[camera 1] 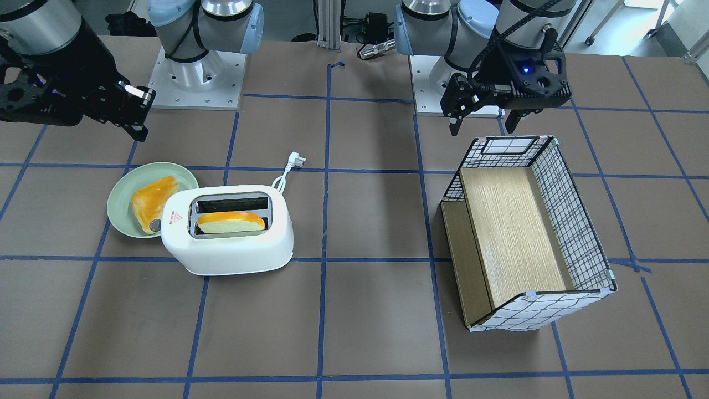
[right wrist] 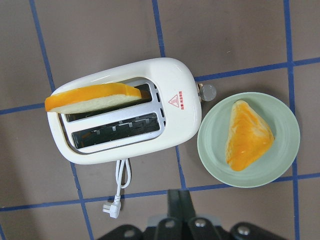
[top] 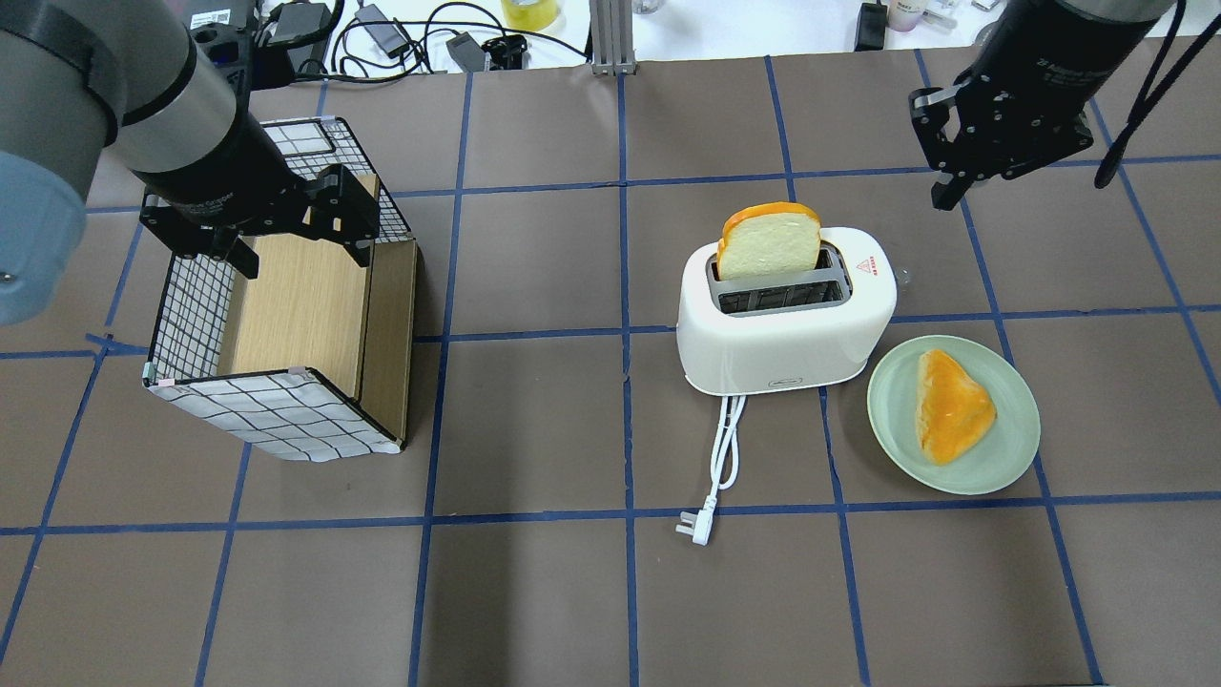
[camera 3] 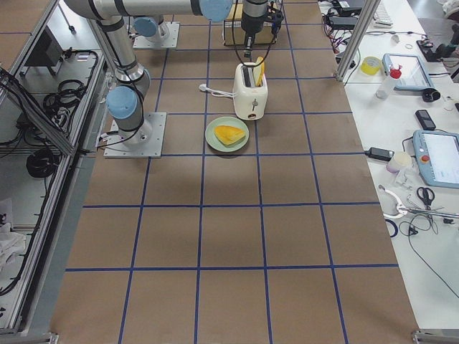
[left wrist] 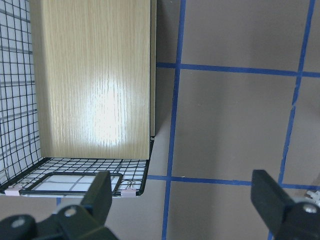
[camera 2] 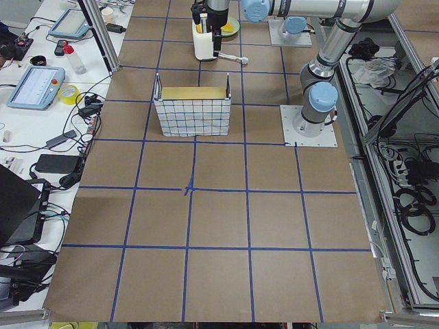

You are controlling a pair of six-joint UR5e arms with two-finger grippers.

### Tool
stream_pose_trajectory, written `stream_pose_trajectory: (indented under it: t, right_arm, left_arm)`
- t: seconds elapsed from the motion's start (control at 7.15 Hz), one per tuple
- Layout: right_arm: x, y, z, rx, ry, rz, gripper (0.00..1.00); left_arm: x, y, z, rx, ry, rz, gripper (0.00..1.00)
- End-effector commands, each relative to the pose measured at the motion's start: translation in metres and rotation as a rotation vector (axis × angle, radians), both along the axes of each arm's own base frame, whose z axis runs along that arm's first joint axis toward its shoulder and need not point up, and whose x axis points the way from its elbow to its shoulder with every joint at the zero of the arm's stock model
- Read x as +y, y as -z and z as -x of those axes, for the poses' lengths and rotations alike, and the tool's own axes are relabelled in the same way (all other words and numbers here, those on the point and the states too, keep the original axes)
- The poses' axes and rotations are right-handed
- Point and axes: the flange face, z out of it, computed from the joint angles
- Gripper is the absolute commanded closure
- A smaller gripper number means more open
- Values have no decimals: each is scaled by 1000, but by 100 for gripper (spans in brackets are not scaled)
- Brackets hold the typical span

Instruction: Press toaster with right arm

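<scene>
Right of centre in the overhead view, the toaster (top: 787,329) stands upright on the brown table (top: 534,592), long side across the frame. A bread slice (top: 771,243) sticks up out of its far slot; the nearer slot shows only grey metal. Its white cord (top: 725,448) trails toward the bottom of the frame and ends in a plug (top: 694,527) lying loose on the table. Just beside the toaster's right end, lower right, sits a pale green plate (top: 1011,458) carrying a second piece of bread (top: 952,405). The small knob (right wrist: 207,91) on that end is clear only in the right wrist view; from overhead it is a faint blur, and any lever is too hard to make out.

The right gripper (top: 946,196) hangs in the upper right of the overhead view, above the table and well apart from the toaster, its fingers pressed together with nothing between them. The right arm (top: 1049,57) is cut off by the top edge.

At upper left, the left gripper (top: 300,256) hovers over the far end of a wire basket (top: 277,415) lined with checked cloth and wood panels, fingers spread wide and empty; that arm hides the basket's far left corner. The two side views show all this too small to add detail
</scene>
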Motion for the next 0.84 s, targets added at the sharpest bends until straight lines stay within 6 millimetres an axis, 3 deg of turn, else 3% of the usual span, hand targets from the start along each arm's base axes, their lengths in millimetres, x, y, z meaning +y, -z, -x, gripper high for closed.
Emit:
stream_pose_trajectory:
  t: [0.0, 0.28, 0.42, 0.7]
  right_arm:
    - [3, -2, -18, 15, 47, 3, 87]
    - [-3, -5, -11, 85, 26, 51, 21]
    - [-3, -7, -5, 152, -23, 62, 0]
    - [-5, -9, 0, 199, -147, 78, 0]
  left_arm:
    - [0, 0, 0, 1, 0, 0, 0]
    - [0, 0, 0, -1, 0, 0, 0]
    - [0, 0, 0, -1, 0, 0, 0]
    - [0, 0, 0, -1, 0, 0, 0]
